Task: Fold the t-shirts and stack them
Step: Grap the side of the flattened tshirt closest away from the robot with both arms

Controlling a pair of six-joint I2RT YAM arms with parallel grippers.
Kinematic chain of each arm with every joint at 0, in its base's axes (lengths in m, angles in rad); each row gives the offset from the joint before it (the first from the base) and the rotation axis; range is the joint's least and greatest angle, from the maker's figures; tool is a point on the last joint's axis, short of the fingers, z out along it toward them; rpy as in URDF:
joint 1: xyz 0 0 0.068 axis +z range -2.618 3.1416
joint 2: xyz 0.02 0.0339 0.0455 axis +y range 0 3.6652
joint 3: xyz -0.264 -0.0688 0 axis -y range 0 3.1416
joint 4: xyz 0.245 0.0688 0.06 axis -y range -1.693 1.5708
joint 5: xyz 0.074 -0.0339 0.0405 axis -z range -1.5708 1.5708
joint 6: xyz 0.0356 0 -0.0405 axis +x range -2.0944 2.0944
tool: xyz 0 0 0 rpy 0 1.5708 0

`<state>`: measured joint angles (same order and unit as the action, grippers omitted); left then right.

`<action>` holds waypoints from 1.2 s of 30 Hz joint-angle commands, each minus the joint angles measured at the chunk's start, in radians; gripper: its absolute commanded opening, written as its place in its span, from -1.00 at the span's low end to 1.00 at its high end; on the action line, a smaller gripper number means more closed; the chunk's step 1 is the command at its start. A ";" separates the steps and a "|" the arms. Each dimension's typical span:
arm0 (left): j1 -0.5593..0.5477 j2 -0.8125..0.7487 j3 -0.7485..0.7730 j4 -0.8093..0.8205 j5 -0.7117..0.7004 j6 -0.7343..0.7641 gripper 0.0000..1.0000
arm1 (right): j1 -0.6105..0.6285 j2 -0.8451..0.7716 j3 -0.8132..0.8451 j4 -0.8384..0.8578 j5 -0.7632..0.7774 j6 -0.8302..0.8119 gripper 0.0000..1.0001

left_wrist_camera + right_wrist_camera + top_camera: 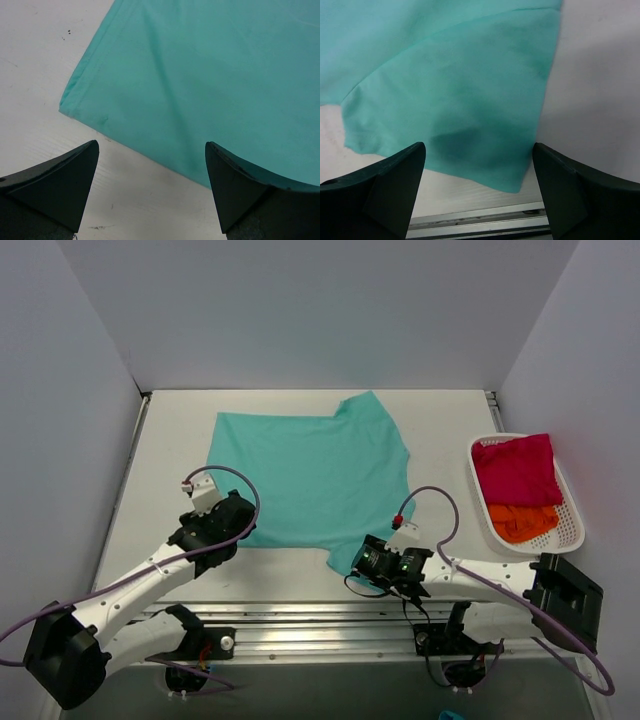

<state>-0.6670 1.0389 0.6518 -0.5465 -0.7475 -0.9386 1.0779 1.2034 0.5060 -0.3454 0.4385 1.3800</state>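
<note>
Right pincer (358, 562) splayed; basket (574, 515): crimson t-shirt (515, 468), orange t-shirt (522, 522)

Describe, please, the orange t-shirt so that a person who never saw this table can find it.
On the right side of the table stands a white mesh basket. Two crumpled garments lie in it. The orange t-shirt is the one at the near end, beside the larger crimson-pink one.

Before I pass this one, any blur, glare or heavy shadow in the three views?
Top external: even light, no glare, teal t-shirt sharp, faint shadows under the arms. Left wrist: cloth crisp, left gripper dark, edges slightly soft. Right wrist: a dull shadow patch on the shirt ahead of the right gripper, some motion blur.
</note>
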 commanded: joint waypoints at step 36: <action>-0.008 0.216 0.055 -0.174 -0.009 -0.307 0.86 | -0.358 -0.159 -0.041 0.033 -0.070 -0.312 -1.00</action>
<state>-0.6689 1.2354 0.6647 -0.6830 -0.7292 -1.1931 0.7635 1.0435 0.4671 -0.3000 0.3706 1.1488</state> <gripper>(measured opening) 0.927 0.008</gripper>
